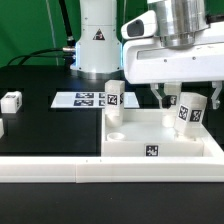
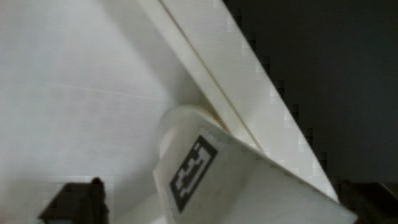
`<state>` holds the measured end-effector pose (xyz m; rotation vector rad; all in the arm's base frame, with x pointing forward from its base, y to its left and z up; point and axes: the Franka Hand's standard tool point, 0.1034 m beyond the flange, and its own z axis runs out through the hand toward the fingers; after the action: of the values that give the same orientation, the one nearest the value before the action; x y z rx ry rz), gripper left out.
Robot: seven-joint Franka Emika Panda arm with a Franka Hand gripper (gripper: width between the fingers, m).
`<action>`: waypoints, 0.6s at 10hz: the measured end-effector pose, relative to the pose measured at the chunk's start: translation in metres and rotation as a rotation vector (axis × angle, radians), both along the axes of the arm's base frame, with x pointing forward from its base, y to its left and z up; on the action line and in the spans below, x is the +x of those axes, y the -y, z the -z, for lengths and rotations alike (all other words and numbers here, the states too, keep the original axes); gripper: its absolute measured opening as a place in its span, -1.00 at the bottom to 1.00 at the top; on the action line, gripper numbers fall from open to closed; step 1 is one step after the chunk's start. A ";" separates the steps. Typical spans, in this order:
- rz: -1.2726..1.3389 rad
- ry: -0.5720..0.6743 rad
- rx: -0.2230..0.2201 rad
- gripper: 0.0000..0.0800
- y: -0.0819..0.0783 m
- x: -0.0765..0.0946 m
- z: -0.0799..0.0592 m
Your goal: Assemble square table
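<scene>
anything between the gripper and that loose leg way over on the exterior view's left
Yes: the upright leg in the table top's corner stands between the gripper and the loose leg; the marker board lies flat there too.

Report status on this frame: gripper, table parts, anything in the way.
Gripper open, holding nothing, beside an upright leg. Second leg upright at the table top other back corner; loose leg lies apart. Nothing blocking.
</scene>
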<state>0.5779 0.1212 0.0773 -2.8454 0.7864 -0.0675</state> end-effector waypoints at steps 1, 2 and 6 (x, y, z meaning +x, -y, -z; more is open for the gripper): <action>-0.062 0.005 -0.022 0.62 -0.003 0.000 -0.001; -0.184 0.014 -0.058 0.62 -0.006 0.000 -0.002; -0.550 0.056 -0.139 0.62 -0.009 0.001 -0.003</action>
<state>0.5788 0.1300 0.0804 -3.0628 -0.0311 -0.1254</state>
